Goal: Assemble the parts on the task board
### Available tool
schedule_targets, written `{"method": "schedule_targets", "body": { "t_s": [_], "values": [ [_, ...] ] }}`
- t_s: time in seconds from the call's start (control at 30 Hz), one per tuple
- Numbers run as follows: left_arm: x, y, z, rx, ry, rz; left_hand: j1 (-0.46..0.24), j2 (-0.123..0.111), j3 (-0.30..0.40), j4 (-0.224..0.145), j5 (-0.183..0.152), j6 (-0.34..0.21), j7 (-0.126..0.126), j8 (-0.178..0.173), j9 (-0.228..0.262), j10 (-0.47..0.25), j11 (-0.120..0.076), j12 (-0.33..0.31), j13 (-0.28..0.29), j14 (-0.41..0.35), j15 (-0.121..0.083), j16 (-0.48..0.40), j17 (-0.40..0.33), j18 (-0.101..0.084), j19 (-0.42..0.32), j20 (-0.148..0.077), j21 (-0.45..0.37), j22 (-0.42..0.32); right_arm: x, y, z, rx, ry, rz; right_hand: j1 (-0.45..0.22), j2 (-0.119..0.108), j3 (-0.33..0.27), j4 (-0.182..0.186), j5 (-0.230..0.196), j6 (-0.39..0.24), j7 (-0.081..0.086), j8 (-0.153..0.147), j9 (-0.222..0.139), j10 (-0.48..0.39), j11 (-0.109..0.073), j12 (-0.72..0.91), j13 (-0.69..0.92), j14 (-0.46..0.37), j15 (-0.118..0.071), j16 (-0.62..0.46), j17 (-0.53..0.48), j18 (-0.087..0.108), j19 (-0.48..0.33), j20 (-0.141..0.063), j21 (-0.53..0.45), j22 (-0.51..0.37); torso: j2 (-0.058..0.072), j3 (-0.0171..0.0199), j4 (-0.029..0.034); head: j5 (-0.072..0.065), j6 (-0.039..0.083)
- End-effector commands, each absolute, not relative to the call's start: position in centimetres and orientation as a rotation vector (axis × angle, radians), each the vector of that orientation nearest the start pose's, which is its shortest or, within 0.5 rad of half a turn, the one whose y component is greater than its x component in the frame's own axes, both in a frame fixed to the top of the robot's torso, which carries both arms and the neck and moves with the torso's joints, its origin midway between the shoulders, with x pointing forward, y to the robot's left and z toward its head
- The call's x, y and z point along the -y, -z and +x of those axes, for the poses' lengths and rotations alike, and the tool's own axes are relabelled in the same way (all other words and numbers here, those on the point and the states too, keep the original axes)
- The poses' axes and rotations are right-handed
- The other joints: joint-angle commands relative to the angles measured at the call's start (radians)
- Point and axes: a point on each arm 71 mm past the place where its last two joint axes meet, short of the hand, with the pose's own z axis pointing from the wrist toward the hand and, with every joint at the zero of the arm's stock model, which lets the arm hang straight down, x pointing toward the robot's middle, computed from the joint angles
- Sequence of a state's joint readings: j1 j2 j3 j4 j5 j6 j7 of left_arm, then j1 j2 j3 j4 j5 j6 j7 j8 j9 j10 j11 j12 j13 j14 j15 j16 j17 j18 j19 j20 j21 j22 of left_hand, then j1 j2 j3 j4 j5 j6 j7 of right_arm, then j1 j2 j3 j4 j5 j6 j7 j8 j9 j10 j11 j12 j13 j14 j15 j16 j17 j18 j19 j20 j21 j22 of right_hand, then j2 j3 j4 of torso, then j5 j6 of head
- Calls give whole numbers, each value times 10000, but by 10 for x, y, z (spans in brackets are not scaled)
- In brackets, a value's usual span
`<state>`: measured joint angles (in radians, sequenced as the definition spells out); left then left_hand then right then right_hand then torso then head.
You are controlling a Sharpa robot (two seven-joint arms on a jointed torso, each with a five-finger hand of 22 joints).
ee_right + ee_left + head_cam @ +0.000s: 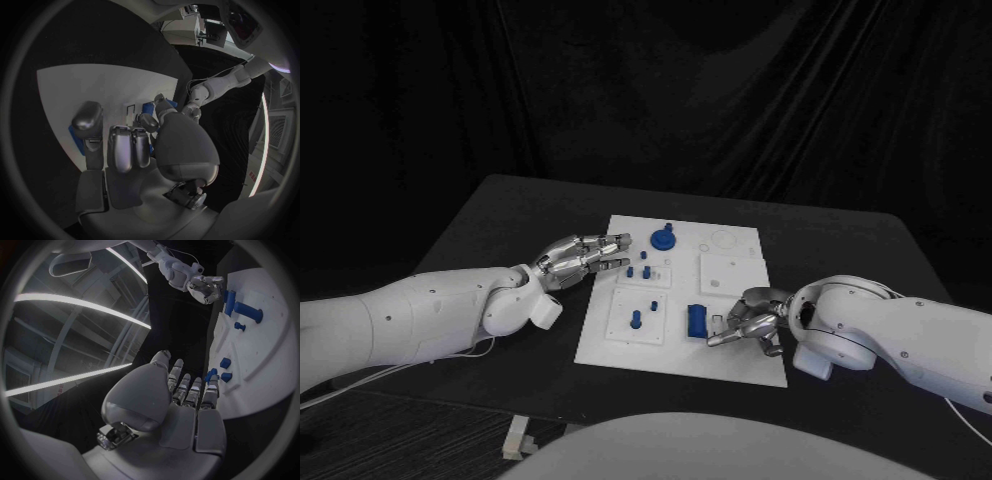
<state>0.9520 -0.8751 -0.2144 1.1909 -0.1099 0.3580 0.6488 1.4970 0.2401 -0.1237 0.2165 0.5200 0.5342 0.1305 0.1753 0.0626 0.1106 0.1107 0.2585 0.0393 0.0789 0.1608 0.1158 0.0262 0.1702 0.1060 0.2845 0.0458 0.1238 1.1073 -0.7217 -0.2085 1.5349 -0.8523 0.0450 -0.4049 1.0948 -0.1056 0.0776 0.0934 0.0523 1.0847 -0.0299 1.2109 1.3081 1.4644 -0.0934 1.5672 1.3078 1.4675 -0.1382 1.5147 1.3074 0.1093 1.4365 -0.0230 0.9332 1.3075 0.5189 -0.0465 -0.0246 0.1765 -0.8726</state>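
The white task board lies at the table's centre. My left hand hovers at the board's left edge with straight, spread fingers and holds nothing. Its fingertips are just short of small blue pegs. My right hand hovers well above the board's right side. Its fingers are curled in the air near an upright blue block, and blue shows on both sides of the fingers. Near the far edge stands a blue knob, and near the front left a blue peg.
A raised white square plate sits on the board's right half. Black table surrounds the board, with open room to the far left and far right. In the left wrist view, my right hand is beside the block.
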Motion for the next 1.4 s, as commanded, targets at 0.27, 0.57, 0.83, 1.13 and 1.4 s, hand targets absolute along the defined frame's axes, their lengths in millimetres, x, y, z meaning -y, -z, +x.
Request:
{"method": "schedule_targets", "body": {
  "t_s": [0.27,0.57,0.83,1.13,1.4],
  "values": [
    [-303,346,422,-16891,18262,-11521,-33,22,86,-1,14,79,22,34,12,41,63,48,11,-1,68,62,11,92,53,38,52,-5,183,273,429,-23940,-6610,3480,560,898,-1104,1043,1491,-2425,771,-7191,-4984,1064,703,36,2630,810,457,46,1438,-13,52,393,62,1156,-17,-2,-8,-33,0],
    [-304,346,422,-16905,18188,-11535,-17,-3,116,-24,28,154,41,65,21,96,93,126,23,19,54,85,16,94,68,38,59,1,215,257,441,-24160,-2878,851,-120,1405,-1530,1695,2532,-1545,959,-8831,-7307,1064,851,36,2630,770,652,-30,1250,34,30,560,29,1142,-7,-2,-8,-129,0],
    [-305,346,421,-16890,18159,-11539,-17,-7,119,-25,29,152,44,65,21,103,96,133,24,24,51,90,17,95,73,38,61,5,225,261,448,-23972,-1229,-595,281,1484,-1390,1408,3235,-717,795,-9061,-7770,1064,699,36,2630,782,521,-7,1291,-15,104,470,268,1198,-15,-6,-5,-155,0],
    [-305,340,420,-16090,18194,-11256,-94,-148,61,45,19,99,7,50,10,128,78,150,20,-17,-63,38,3,104,-8,-15,22,-79,224,269,445,-23871,-1072,-702,292,1513,-1340,1344,3438,-57,589,-8868,-7659,1064,525,36,2630,784,384,-5,1281,-34,151,355,399,1230,13,4,1,-146,0],
    [-308,328,416,-14772,17702,-9595,-704,-534,-698,763,-562,-605,-571,-176,-87,-279,-648,-213,-36,-707,-1269,-889,-187,67,-967,-1421,-398,-1036,226,277,442,-23896,-1053,-511,44,1581,-1420,1493,2827,50,522,-8766,-7418,1064,456,36,2630,770,314,-42,1186,-47,175,279,447,1242,-1,2,8,-140,0]
  ]
}}
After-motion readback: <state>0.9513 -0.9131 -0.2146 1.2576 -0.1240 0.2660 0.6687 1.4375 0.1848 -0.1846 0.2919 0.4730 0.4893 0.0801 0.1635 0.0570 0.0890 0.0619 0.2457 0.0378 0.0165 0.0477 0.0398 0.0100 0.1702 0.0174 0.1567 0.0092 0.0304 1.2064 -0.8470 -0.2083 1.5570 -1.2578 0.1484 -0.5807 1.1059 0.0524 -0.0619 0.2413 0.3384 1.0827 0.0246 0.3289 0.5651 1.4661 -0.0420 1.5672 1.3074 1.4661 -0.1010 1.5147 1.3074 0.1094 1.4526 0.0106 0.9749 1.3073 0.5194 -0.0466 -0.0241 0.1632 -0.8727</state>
